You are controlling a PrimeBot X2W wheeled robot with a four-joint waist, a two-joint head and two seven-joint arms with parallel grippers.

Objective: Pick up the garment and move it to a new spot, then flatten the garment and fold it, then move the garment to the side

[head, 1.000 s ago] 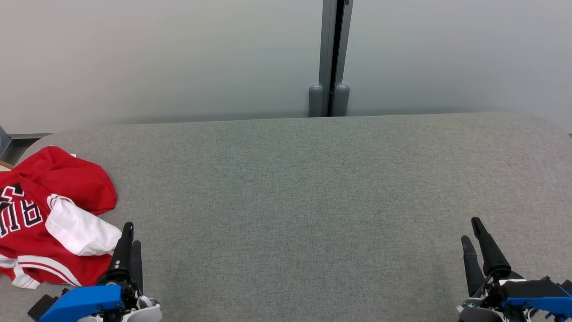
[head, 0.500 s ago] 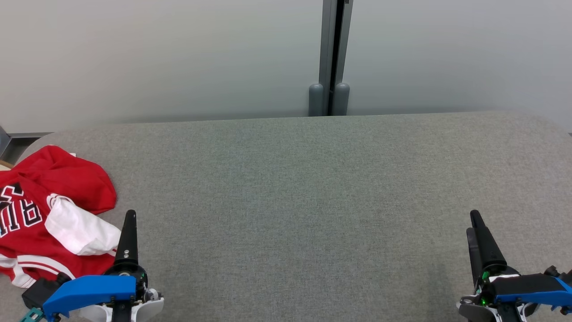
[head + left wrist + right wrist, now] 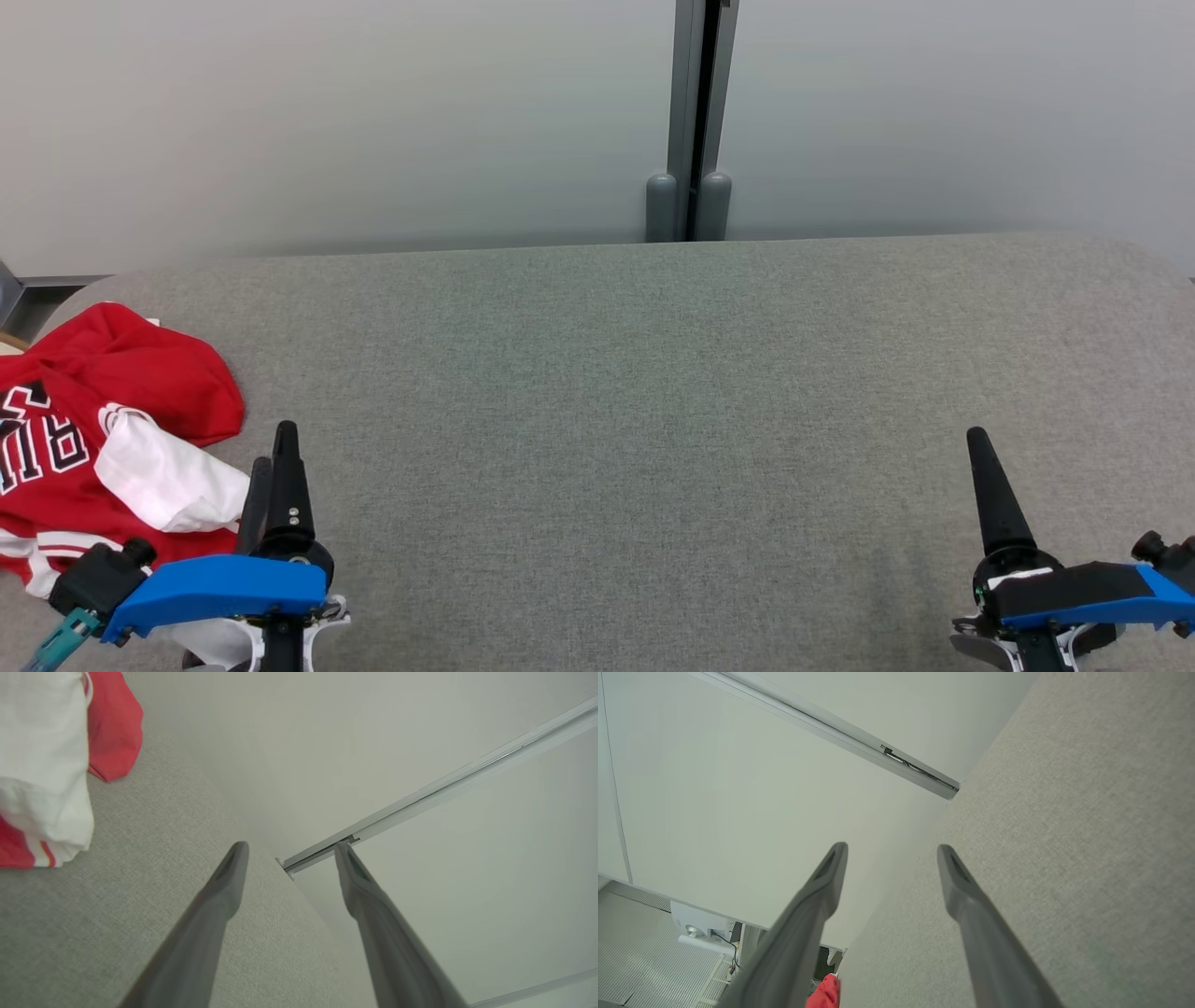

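Nearest you, at the lower left of the head view, the left fingers [image 3: 288, 476] point away over the grey fabric-covered bench [image 3: 653, 420]. Your left wrist view shows both long dark fingers spread wide with nothing between them, only bare bench cloth below. At the lower right, the right fingers [image 3: 994, 504] also point away. From above they line up one behind the other, but the right wrist view shows them wide apart and holding nothing. Just beside your left fingers, on their outer side, the crumpled red sports jersey with white trim and black lettering [image 3: 140, 373] lies at the bench's left end, a white fold [image 3: 163, 481] nearest the fingers and clear of them. Beyond the bench's far edge stand pale wall panels [image 3: 373, 121], split by a grey upright post [image 3: 689, 121].
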